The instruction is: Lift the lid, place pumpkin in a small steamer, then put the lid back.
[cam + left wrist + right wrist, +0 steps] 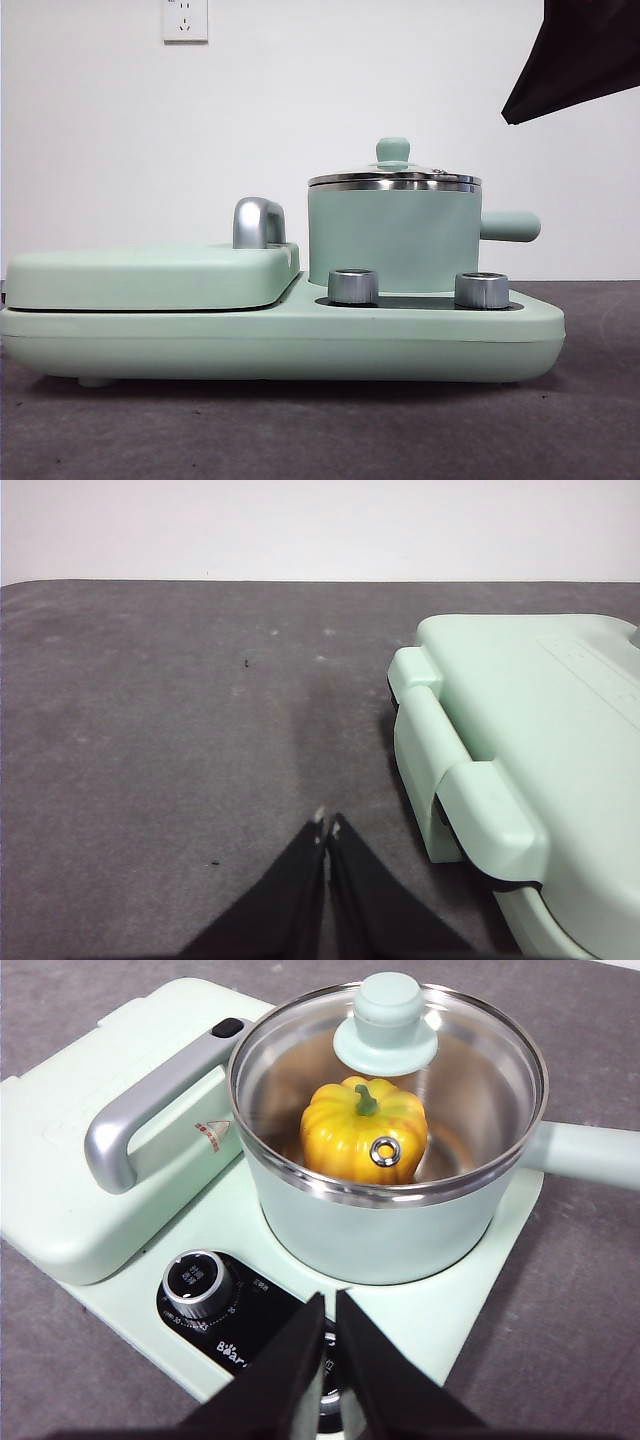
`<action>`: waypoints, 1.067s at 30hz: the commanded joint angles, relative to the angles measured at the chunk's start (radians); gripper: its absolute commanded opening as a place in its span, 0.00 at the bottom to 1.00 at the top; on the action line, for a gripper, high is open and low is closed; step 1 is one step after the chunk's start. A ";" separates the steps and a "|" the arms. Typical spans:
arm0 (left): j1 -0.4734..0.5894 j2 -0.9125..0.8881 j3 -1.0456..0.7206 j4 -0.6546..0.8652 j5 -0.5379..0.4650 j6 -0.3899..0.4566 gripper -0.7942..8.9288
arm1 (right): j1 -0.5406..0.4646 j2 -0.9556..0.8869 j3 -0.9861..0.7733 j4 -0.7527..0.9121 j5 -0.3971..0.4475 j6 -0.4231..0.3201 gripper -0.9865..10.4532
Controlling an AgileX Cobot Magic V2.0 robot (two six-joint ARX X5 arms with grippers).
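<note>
Lid point(400, 1090) clear glass, shiny steel rim; pumpkin point(362, 1130) glossy; steamer point(394, 238) matt mint; table point(160, 730) rough grey.

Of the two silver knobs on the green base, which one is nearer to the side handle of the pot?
The knob under the pot's handle is nearer. The other knob sits toward the flat cover.

Light is even and bright in all three views, with the white wall point(100, 150) nearly blown out. A soft shadow lies under the base point(280, 350). Glare streaks the lid point(388, 1090) rim and the steel handle point(125, 1130). The near black jaws are slightly blurred in both wrist views.
</note>
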 commanded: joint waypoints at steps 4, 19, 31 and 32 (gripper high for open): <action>0.000 0.000 -0.019 -0.005 -0.001 -0.008 0.09 | -0.006 -0.061 0.006 0.000 0.036 -0.142 0.10; 0.000 0.000 -0.019 -0.005 -0.001 -0.008 0.09 | -0.424 -0.544 -0.338 0.123 0.086 -0.259 0.10; 0.000 0.000 -0.019 -0.005 -0.001 -0.008 0.09 | -0.557 -0.795 -0.600 0.220 0.083 -0.188 0.10; 0.000 0.000 -0.019 -0.006 -0.001 -0.008 0.09 | -0.557 -0.814 -0.616 0.221 0.083 -0.176 0.10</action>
